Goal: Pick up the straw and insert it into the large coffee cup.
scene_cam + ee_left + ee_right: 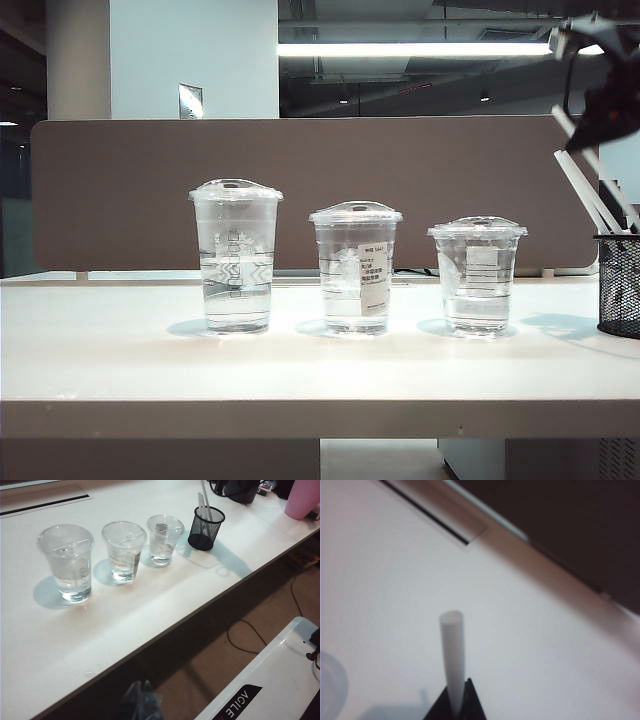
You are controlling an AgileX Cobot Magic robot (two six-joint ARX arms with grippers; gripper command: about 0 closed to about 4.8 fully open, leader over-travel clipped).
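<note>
Right gripper (456, 700): black fingers clamped on the long thin white straw (453, 655), above the black wire-mesh pen holder (620, 285) with more white straws.
Left gripper (141, 700): blurred, off the white table (300, 370); finger state unclear.
Large coffee cup (236, 258): tallest clear lidded plastic cup, farthest from the holder, beyond two shorter clear cups.

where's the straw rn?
The straw is pinched in the right gripper, at the far right of the exterior view above the black mesh holder, right of the three cups; its lower end is still among the other straws there.
</note>
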